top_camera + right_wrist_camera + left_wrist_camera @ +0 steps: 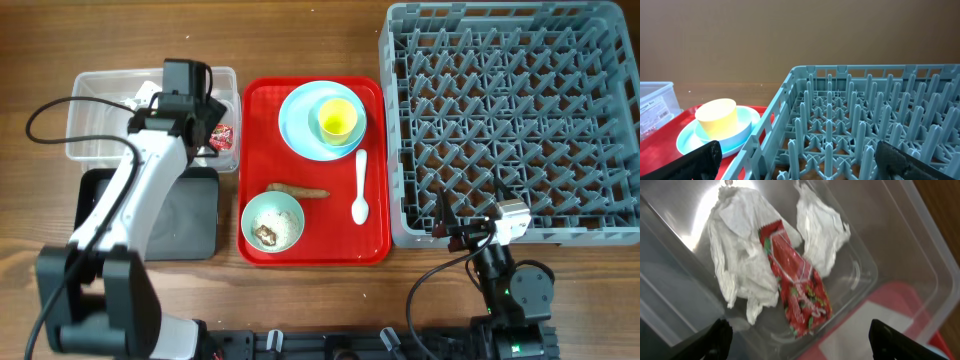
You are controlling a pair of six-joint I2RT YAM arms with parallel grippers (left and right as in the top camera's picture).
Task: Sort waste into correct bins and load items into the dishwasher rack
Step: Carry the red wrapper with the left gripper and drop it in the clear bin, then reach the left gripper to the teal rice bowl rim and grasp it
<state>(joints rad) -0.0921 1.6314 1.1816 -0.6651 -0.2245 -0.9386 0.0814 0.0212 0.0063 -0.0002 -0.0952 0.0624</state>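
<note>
Overhead: large grey plastic pegged dishwasher rack (pixel 510 120) stands empty, loading not begun. Clear plastic tub (pixel 95 90) holds crumpled white paper napkins (pixel 740 255) and small red wrapper (pixel 800 290), dry waste together. Left pincer (pixel 805 339) spread wide above, empty. Right pincer (pixel 800 160) spread too, idle at rack's near edge.

Your surface: brown wooden table (pixel 300 40) | your left: clear tub (pixel 95 110), black tray (pixel 190 220) just beside it on the robot's side | centre: red tray (pixel 330 230) | your right: grey rack (pixel 392 140), just beside the red tray
</note>
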